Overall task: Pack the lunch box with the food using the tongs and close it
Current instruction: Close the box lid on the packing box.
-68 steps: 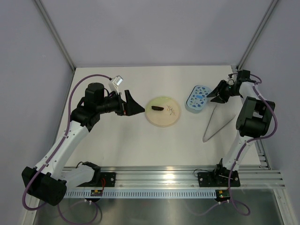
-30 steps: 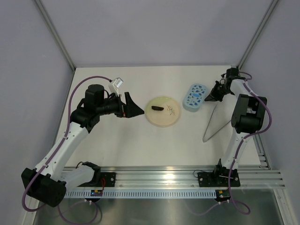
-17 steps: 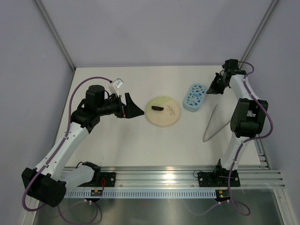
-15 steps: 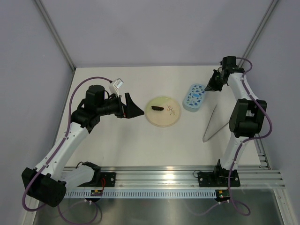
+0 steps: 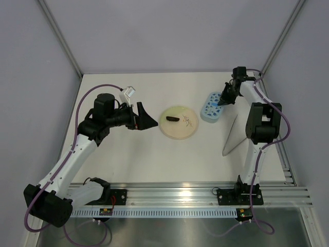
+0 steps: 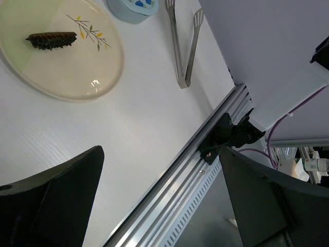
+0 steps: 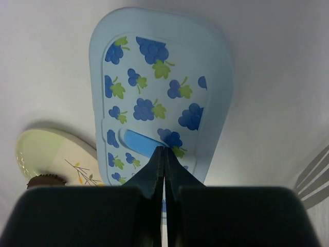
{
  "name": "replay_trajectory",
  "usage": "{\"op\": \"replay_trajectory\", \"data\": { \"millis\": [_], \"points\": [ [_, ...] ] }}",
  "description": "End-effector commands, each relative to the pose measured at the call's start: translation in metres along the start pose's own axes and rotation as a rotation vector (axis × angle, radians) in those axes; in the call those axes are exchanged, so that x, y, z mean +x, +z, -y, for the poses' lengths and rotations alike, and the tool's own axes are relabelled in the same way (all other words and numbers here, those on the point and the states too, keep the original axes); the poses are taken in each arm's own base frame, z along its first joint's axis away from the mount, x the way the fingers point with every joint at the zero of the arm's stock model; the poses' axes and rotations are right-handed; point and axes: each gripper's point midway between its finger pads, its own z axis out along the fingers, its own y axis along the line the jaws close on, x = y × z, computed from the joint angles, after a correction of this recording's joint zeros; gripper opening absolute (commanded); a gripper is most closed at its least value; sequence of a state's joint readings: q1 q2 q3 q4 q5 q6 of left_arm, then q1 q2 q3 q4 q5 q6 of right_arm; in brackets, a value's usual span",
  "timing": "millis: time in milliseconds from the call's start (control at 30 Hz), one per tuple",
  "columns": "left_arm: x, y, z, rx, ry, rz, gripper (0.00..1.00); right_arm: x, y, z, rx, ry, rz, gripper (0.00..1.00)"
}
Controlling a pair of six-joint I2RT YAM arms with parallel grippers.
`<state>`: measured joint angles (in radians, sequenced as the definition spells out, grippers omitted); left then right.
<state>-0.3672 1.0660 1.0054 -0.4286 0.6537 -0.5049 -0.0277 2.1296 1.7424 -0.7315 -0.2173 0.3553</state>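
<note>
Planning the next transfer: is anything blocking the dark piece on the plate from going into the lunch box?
Yes: the lid sits on the lunch box, covering its opening. Nothing else visible lies between plate and box.

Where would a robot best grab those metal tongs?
Probably from above, at mid-length of the tongs, jaws straddling both legs. They lie flat in an open V, joined end pointing toward the robot, so squeezing there should close the tips.

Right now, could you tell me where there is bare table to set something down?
The table is bare between the plate and the near rail, and behind the plate to the far edge. The right side is crowded: lunch box, right gripper and tongs sit close together.
</note>
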Motion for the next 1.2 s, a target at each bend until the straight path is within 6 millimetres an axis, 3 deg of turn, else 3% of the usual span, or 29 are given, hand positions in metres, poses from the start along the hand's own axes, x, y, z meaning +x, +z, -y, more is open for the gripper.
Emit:
{"op": "replay_trajectory", "data": {
  "millis": [0,233,400,500,600,700,833,867,1167],
  "points": [
    [-0.007,-0.005,0.005,0.005,0.032,0.030,0.99,0.003,0.000,0.001,0.047,-0.034,0.002,0.00],
    [-0.007,-0.005,0.005,0.005,0.030,0.029,0.99,-0.025,-0.049,-0.024,-0.001,-0.065,0.117,0.00],
    [-0.006,-0.005,0.004,0.004,0.030,0.027,0.99,-0.035,-0.062,-0.019,0.038,-0.055,0.182,0.00],
    [-0.006,-0.005,0.004,0.002,0.033,0.024,0.99,-0.028,-0.055,-0.014,0.049,-0.041,0.174,0.00],
    [-0.005,-0.004,0.003,0.001,0.034,0.019,0.99,-0.015,-0.039,-0.007,0.055,-0.017,0.139,0.00],
    [-0.005,-0.004,0.002,0.000,0.033,0.020,0.99,0.012,-0.014,0.011,0.078,0.001,0.076,0.00],
    [-0.003,0.000,0.001,0.004,0.026,0.008,0.99,0.024,0.002,0.021,0.108,-0.009,0.022,0.00],
    [-0.003,0.000,0.001,0.007,0.024,0.007,0.99,0.031,0.003,0.012,0.108,-0.040,0.008,0.00],
    [-0.003,0.001,0.000,0.006,0.017,0.012,0.99,-0.002,-0.072,-0.029,0.020,-0.093,0.174,0.00]
  ]
}}
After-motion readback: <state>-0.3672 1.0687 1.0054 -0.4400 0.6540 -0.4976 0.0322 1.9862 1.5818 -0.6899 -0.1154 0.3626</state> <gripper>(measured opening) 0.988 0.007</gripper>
